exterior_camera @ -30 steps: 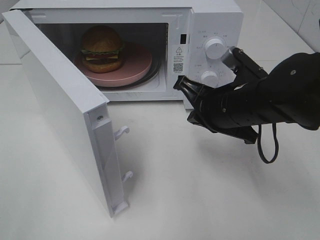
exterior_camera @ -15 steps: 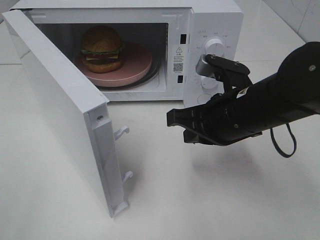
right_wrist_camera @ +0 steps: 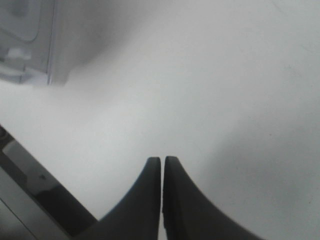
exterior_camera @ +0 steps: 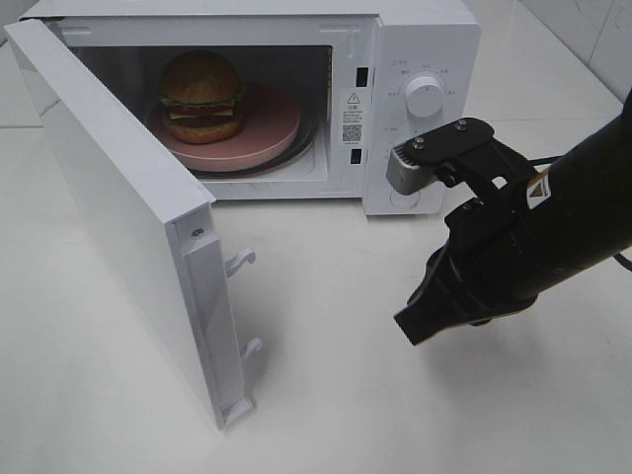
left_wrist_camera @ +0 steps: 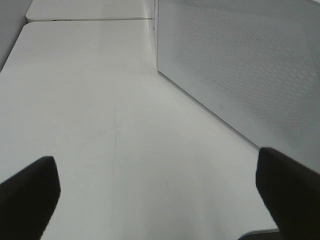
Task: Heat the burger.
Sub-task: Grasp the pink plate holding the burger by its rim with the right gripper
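And there it is: the tall round burger (exterior_camera: 201,97), glossy golden-brown domed bun on top, frilly green lettuce poking out beneath it, then red and dark brown layers down to the bottom bun. It stands upright, the stack holding together. It sits on the round pink plate (exterior_camera: 279,130), off-centre (on the plate's left half as the high camera sees it), inside the cavity of the white microwave oven (exterior_camera: 425,35), whose white door (exterior_camera: 109,188) hangs wide open.
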